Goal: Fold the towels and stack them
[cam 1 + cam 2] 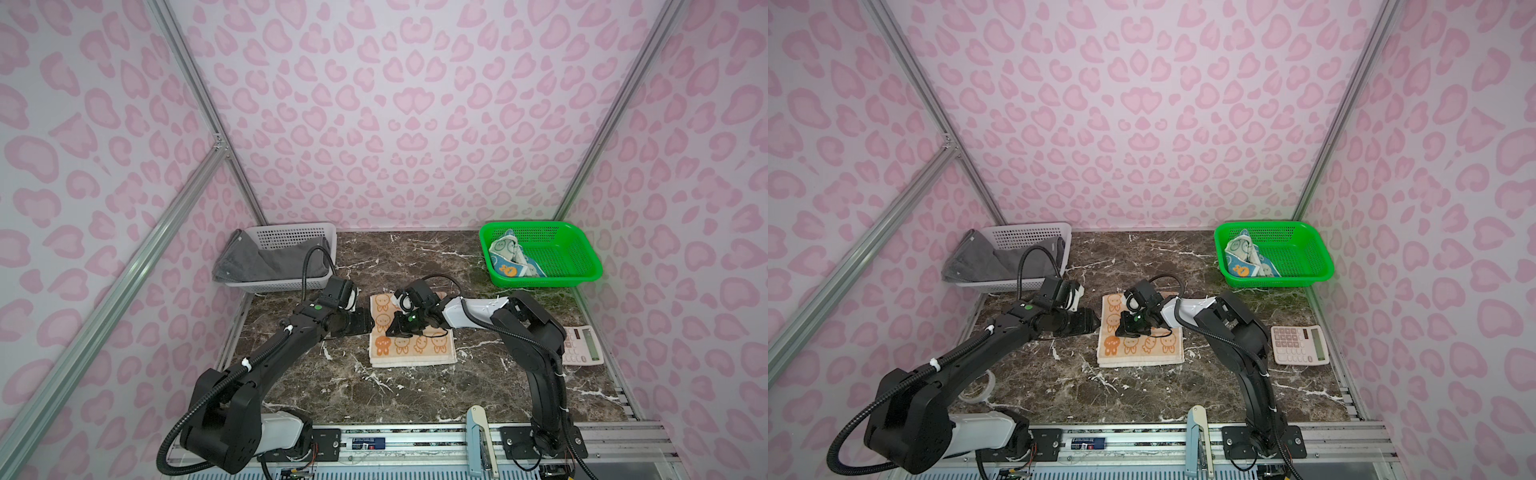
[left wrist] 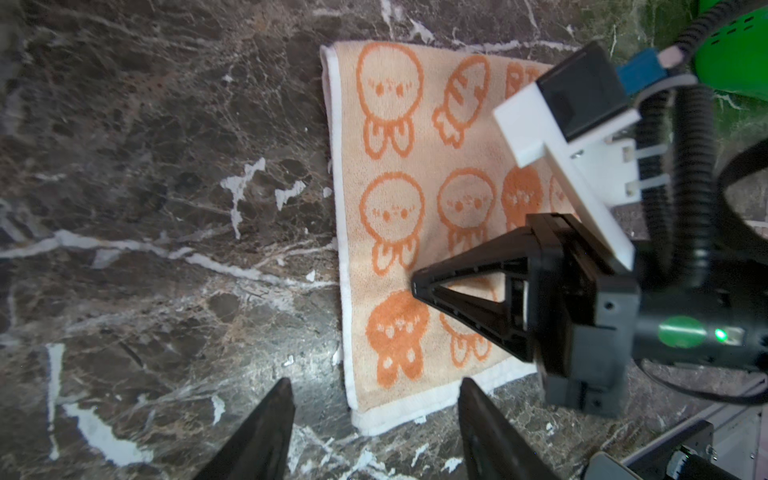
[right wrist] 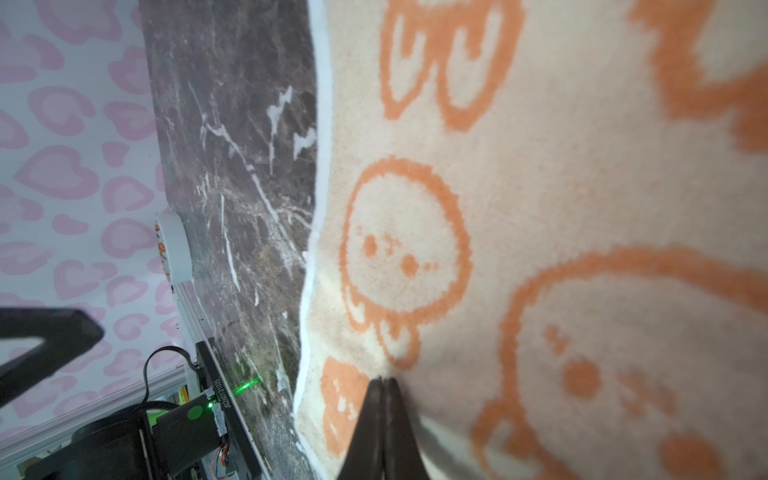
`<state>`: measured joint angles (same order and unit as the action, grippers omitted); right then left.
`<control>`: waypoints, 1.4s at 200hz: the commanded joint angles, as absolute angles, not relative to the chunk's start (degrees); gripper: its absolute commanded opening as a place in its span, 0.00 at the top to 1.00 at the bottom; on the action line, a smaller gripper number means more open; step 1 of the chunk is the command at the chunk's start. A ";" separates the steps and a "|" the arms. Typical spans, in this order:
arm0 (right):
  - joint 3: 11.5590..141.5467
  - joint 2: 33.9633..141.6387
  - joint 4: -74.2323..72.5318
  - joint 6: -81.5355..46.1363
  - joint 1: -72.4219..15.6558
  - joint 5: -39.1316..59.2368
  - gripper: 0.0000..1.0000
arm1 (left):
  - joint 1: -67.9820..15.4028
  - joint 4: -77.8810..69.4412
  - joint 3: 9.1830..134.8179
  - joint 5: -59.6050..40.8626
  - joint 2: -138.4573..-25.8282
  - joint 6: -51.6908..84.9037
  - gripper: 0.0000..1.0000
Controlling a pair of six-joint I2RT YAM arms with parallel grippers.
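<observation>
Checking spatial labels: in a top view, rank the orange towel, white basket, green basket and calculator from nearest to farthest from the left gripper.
1. orange towel, mid-table, its edge by the left gripper.
2. white basket, back left.
3. green basket, back right, and calculator, right edge: too close to call.

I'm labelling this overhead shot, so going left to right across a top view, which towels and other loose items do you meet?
grey towel → orange-print towel → blue towel → calculator
</observation>
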<state>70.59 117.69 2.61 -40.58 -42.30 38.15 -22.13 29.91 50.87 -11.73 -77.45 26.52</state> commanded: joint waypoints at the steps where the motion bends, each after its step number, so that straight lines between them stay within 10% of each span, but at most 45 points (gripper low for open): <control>1: 70.99 115.95 -0.67 -40.27 -41.97 39.34 0.99 | -21.00 27.55 53.99 -11.12 -80.42 24.51 0.35; 97: 69.69 105.74 15.06 -26.40 -33.88 21.97 0.66 | -19.03 25.01 72.08 -13.11 -103.52 17.67 0.37; 280: 75.59 115.26 19.63 -22.14 -21.18 16.80 0.55 | -17.80 27.68 84.73 -10.77 -121.00 15.56 0.45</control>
